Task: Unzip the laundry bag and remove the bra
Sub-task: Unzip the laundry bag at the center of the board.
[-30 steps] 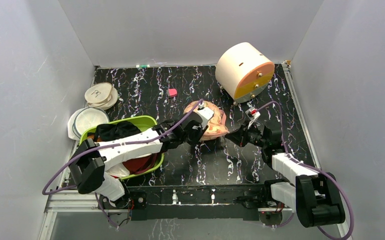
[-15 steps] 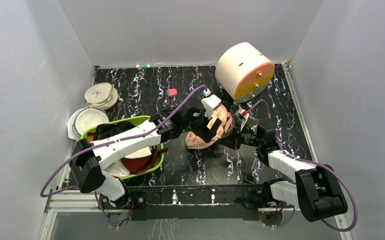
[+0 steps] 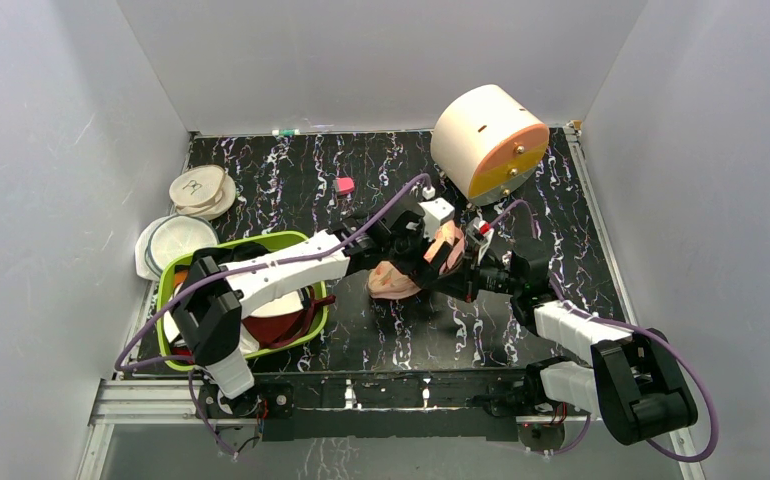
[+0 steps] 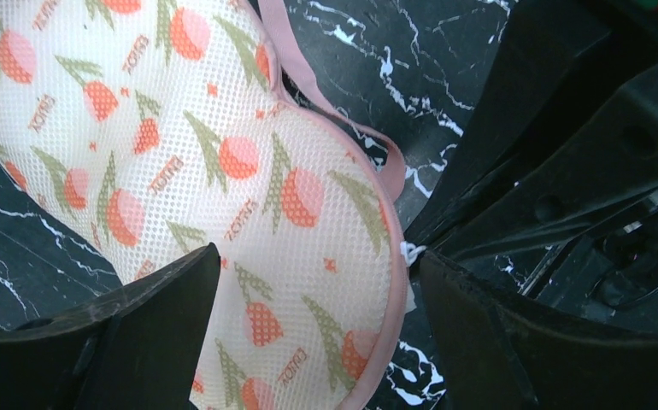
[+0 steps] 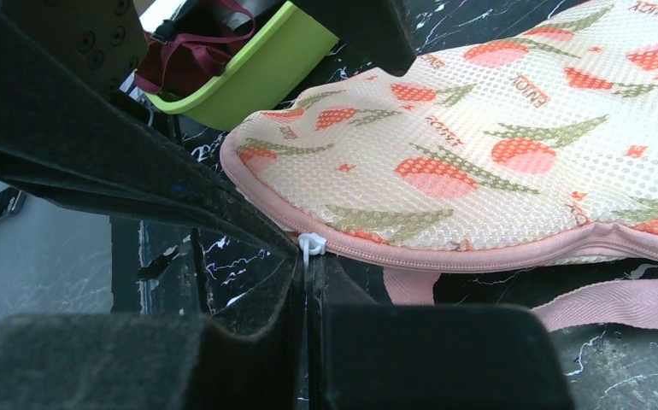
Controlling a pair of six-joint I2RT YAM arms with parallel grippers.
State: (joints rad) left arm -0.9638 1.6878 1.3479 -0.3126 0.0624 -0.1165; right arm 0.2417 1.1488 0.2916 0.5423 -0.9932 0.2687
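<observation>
Unzipping is barely begun, I judge: the left claw (image 4: 314, 254) is closing on a lobe of the laundry bag (image 4: 180, 128) at the middle of the counter (image 3: 291, 170); the right claw (image 5: 310, 272) is pressed together on the white zipper pull (image 5: 311, 246); next, draw it steadily along the seam; the bra is unseen.

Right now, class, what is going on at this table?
Two robot arms work on the laundry bag. The left claw is still open around it, closing, while the right claw is shut on the small white zipper pull at its pink edge. The bag looks closed, and no bra is out yet.
</observation>
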